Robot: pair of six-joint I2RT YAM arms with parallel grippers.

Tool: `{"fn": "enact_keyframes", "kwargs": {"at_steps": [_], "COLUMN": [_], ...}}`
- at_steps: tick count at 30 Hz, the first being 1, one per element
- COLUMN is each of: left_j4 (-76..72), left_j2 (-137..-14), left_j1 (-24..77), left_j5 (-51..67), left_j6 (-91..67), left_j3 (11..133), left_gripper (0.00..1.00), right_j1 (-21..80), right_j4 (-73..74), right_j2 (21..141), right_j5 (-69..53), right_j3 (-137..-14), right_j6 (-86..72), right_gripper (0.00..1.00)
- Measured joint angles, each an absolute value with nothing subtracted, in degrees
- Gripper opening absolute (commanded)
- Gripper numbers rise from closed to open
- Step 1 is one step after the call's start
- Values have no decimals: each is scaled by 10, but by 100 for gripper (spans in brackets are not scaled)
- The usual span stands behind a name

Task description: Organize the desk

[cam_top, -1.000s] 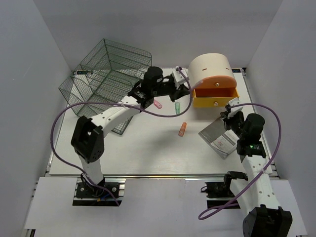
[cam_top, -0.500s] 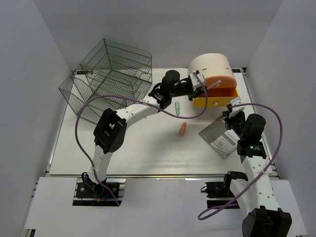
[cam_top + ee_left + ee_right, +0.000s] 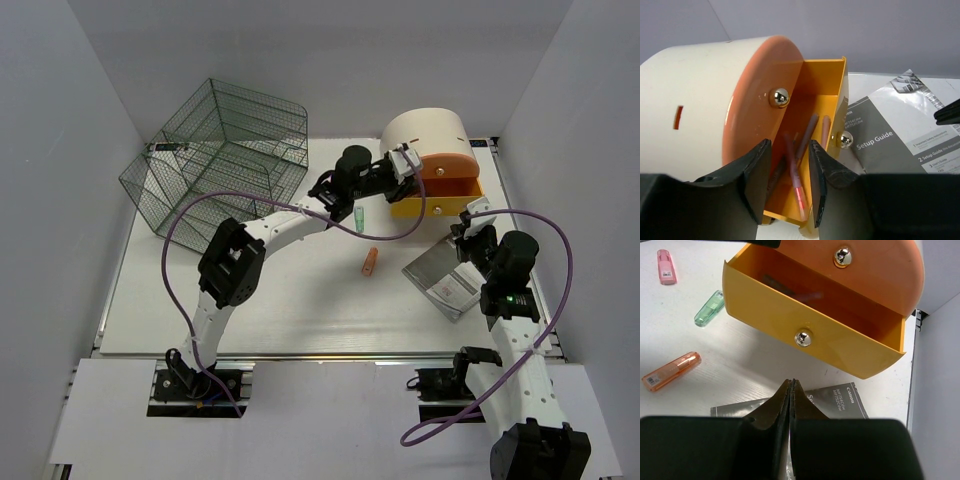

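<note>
The white desk (image 3: 280,300) holds a green highlighter (image 3: 358,214), an orange highlighter (image 3: 369,261) and a grey Setup Guide booklet (image 3: 445,280). A pink highlighter (image 3: 666,266) shows only in the right wrist view. My left gripper (image 3: 407,163) is open over the pulled-out yellow drawer (image 3: 440,200) of the cream-and-orange box (image 3: 425,135). In the left wrist view its jaws (image 3: 789,145) stand apart above several pens lying in the drawer (image 3: 825,80), one with a pink tip (image 3: 799,192). My right gripper (image 3: 468,222) is shut and empty (image 3: 791,382) above the booklet (image 3: 840,397).
A dark wire-mesh cage (image 3: 220,150) stands at the back left. A metal rail (image 3: 300,355) runs along the desk's near edge. White walls close in the left, back and right sides. The left arm stretches across the desk's middle toward the drawer box.
My left arm has swung right from the desk's middle to the open drawer. The pink highlighter is now hidden under it in the top view. The right arm has barely moved.
</note>
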State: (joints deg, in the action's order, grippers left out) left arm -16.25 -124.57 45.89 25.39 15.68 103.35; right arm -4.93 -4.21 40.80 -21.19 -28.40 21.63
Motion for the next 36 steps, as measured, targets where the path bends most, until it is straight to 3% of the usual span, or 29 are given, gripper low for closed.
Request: {"fn": "enact_keyframes", "kwargs": {"at_steps": [2, 4, 6, 8, 10, 12, 13, 18, 21, 24, 31, 36], "left_j4": [-159, -158, -154, -147, -135, -109, -99, -74, -60, -23, 35, 48], "left_j2": [-1246, -1244, -1235, -1201, -1133, -1043, -1001, -773, -711, -704, -710, -708], "left_j1": [459, 459, 458, 455, 450, 442, 437, 410, 409, 411, 411, 411], "left_j5": [248, 244, 236, 232, 217, 194, 188, 185, 188, 184, 155, 146], "left_j6": [157, 153, 136, 108, 76, 44, 31, -16, -20, -17, -2, 8], "left_j3": [1040, 1042, 1034, 993, 907, 814, 776, 594, 538, 516, 516, 516], "left_gripper": [46, 36, 25, 19, 9, 3, 0, 0, 0, 0, 1, 10], "right_j1": [-49, -49, -50, -50, -50, -47, -45, -36, -27, -4, 64, 80], "right_j4": [-42, -42, -42, -42, -38, -22, -9, 76, 120, 130, 173, 160], "right_j2": [408, 409, 412, 424, 444, 471, 485, 581, 648, 702, 775, 778], "right_j5": [-214, -219, -234, -261, -296, -344, -367, -423, -423, -398, -324, -271], "right_j3": [-284, -284, -284, -283, -283, -284, -286, -368, -464, -528, -550, -550], "right_j6": [217, 220, 233, 260, 296, 344, 372, 498, 565, 611, 670, 663], "right_gripper": [0, 0, 11, 15, 12, 0, 0, 0, 0, 0, 0, 0]}}
